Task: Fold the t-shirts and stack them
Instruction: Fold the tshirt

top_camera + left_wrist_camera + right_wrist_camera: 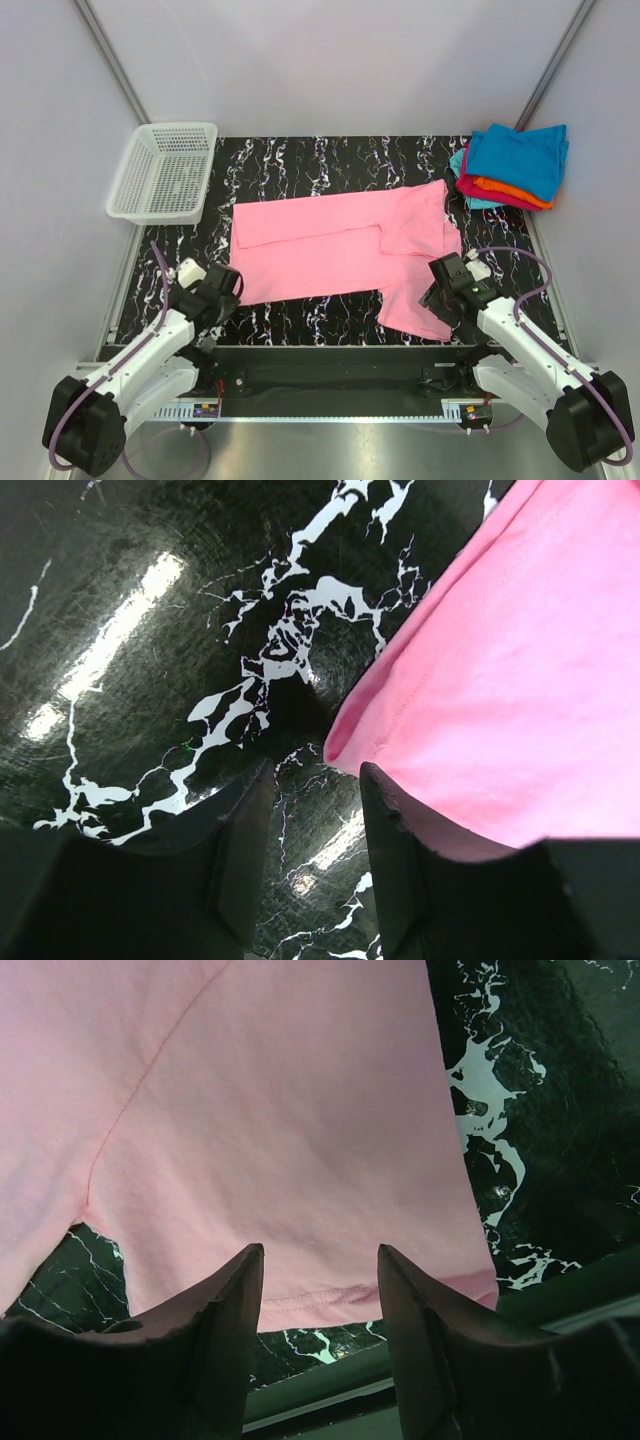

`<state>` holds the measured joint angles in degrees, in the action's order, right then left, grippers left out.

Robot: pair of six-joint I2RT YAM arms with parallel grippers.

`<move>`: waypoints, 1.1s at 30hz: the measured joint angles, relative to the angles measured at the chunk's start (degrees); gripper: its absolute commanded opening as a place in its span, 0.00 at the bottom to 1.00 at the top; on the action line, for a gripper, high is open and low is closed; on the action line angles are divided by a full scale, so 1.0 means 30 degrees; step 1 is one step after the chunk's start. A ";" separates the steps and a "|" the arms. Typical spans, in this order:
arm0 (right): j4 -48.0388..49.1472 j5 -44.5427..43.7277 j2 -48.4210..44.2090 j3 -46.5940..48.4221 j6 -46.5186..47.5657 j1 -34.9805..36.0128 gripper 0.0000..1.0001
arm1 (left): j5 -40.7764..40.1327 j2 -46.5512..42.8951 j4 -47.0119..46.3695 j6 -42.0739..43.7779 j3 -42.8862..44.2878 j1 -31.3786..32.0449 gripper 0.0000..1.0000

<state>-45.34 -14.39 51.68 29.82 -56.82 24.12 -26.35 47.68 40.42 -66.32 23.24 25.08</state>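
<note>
A bright pink t-shirt (340, 245) lies partly folded across the black marbled table (300, 165), one sleeve (415, 305) hanging toward the front right. My left gripper (222, 290) is open and empty beside the shirt's near left corner (350, 742). My right gripper (440, 300) is open, its jaws standing over the sleeve's hem (330, 1295), holding nothing. A stack of folded t-shirts (512, 165), teal-blue on top with orange and magenta beneath, sits at the back right.
A white mesh basket (165, 170) stands at the back left corner. The table's front edge (400, 1375) runs just below the sleeve hem. Grey walls enclose the table on three sides.
</note>
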 measured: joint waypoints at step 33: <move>-0.1829 -0.0860 0.1603 0.1617 -0.0255 -0.0007 0.54 | 0.0364 0.3082 -0.2761 0.1450 0.0772 -0.0095 0.00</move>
<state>-50.83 -16.97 56.49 34.68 -57.58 24.10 -25.26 56.93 32.14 -61.98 25.56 24.80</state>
